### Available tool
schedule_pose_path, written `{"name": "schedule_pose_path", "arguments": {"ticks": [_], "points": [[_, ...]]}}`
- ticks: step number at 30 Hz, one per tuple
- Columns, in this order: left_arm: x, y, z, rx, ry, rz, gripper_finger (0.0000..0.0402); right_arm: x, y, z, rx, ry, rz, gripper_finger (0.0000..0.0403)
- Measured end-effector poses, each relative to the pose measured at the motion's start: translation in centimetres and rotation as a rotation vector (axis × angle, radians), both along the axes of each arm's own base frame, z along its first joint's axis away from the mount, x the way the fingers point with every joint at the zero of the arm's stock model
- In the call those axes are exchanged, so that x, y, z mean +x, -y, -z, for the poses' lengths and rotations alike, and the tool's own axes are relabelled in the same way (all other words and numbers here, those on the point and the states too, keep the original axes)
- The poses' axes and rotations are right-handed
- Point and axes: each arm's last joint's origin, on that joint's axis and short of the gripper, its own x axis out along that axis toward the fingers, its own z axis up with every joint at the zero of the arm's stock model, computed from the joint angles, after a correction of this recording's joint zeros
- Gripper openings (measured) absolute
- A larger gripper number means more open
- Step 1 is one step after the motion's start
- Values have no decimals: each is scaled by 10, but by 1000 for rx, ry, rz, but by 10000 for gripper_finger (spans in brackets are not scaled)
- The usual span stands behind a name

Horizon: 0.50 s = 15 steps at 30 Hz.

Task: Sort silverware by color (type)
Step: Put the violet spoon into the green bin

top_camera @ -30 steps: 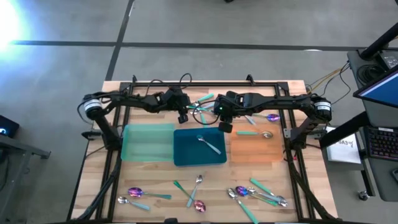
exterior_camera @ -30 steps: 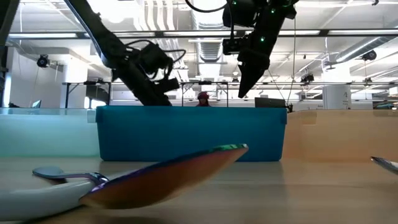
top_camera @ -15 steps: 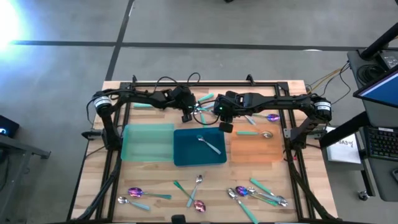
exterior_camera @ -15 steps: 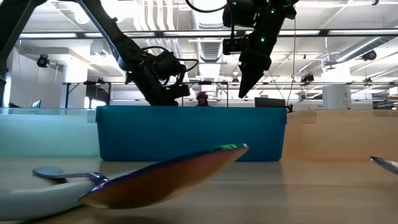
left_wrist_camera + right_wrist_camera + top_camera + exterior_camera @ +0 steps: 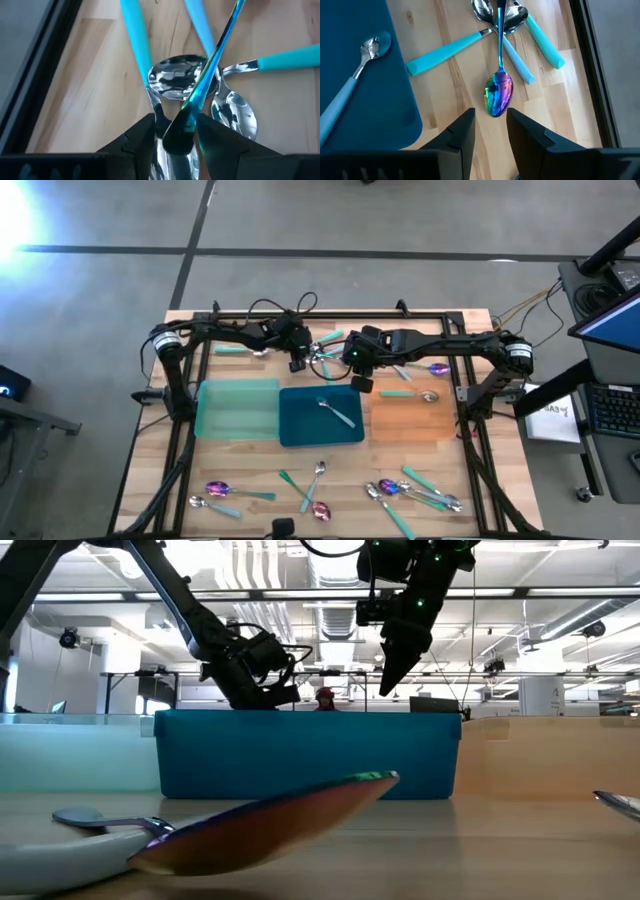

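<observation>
- High view: both tools meet over the spoon pile (image 5: 325,352) near the desk's (image 5: 180,470) far edge.
- Left wrist: left tool (image 5: 176,131) straddles an iridescent spoon (image 5: 210,67).
- Right wrist: right tool (image 5: 490,134) hovers parted above bare wood beside the blue tray (image 5: 365,110).

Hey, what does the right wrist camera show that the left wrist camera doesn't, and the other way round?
Only the right wrist view shows the blue tray with a spoon lying in it, the purple spoon with its bowl on the wood, and the open right gripper. Only the left wrist view shows the left gripper, close up at that purple spoon's handle end. Both show the thin handle crossing over the teal-handled spoons.
</observation>
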Motion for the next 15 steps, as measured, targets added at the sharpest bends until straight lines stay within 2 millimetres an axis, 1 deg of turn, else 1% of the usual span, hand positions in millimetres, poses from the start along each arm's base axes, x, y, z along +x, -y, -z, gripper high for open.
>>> {"name": "schedule_pose_path", "arguments": {"ticks": [8, 15], "points": [[1, 2, 0, -43, 30, 65, 130, 0, 0, 0, 1, 1, 3, 102], [-1, 0, 1, -55, 27, 69, 130, 0, 0, 0, -2, -1, -4, 98]]}}
